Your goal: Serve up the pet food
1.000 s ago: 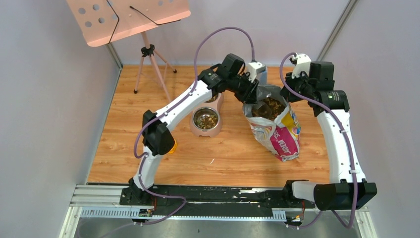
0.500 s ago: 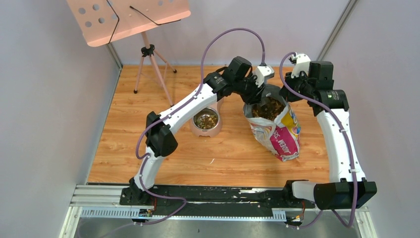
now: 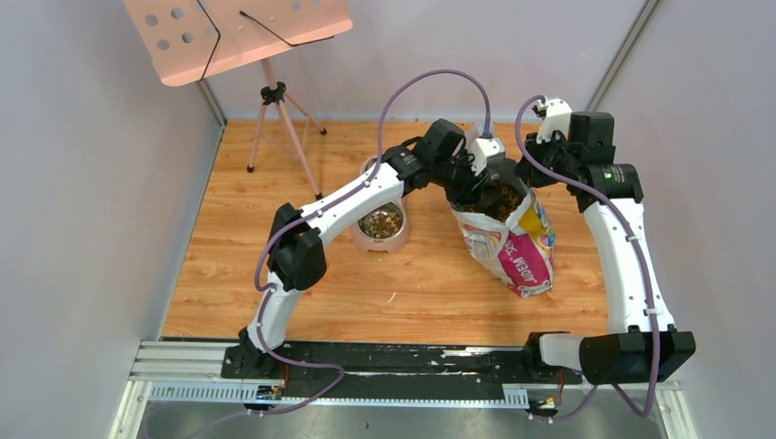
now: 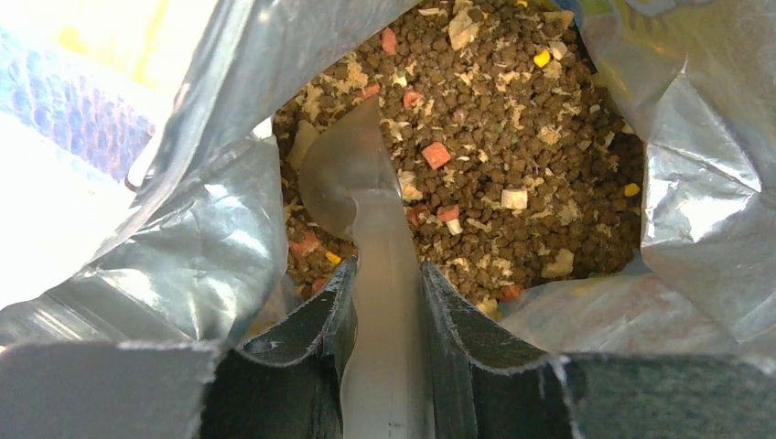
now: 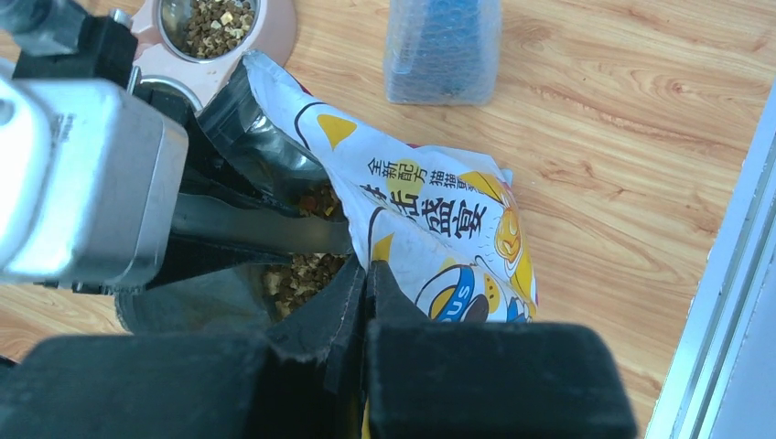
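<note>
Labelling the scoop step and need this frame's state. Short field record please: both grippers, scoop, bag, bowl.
left gripper: closed on the scoop handle, inside the bag mouth
scoop: translucent, looks empty, tip at the pet food surface
right gripper: shut on the bag rim
bag: upright, mouth open
bowl: left of the bag, holds some pet food

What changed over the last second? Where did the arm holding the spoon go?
The left gripper, clamped on its translucent spoon, dipped into the open bag, so the spoon's tip now sits in the pet food. Nothing was grabbed or released. The right gripper stayed pinched on the bag's rim, and the bag and the feeding bowl did not move.
</note>
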You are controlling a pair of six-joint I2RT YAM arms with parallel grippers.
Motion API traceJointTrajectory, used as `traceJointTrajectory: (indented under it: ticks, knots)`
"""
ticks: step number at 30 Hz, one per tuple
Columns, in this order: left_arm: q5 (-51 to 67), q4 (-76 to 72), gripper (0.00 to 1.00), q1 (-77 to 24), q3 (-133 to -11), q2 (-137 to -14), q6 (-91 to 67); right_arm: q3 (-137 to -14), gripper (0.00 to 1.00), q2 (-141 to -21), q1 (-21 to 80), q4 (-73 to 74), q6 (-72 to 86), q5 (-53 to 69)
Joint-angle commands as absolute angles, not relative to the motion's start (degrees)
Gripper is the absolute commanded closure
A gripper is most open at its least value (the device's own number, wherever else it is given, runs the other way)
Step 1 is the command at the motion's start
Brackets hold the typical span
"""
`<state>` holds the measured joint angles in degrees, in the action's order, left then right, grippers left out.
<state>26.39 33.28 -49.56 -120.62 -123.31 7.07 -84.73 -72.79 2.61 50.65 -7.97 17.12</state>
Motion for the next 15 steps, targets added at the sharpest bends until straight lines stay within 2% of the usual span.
traceJointTrajectory:
  ticks: [1,7,15]
  knots:
    - [32.19,37.23,1.0,-49.57,-117.38,-122.11,1.17,-88.14,1.0,-72.03,3.33,44.1,-6.7,20.38]
    - [40.06,34.14,1.0,-49.52,-116.95,-122.08,-7.13,-87.51,1.0,-71.26,3.32,43.97,-6.68,20.09]
    - [40.67,33.8,1.0,-48.39,-117.54,-122.15,-9.64,-85.23,1.0,-69.2,3.3,43.7,-7.28,18.83]
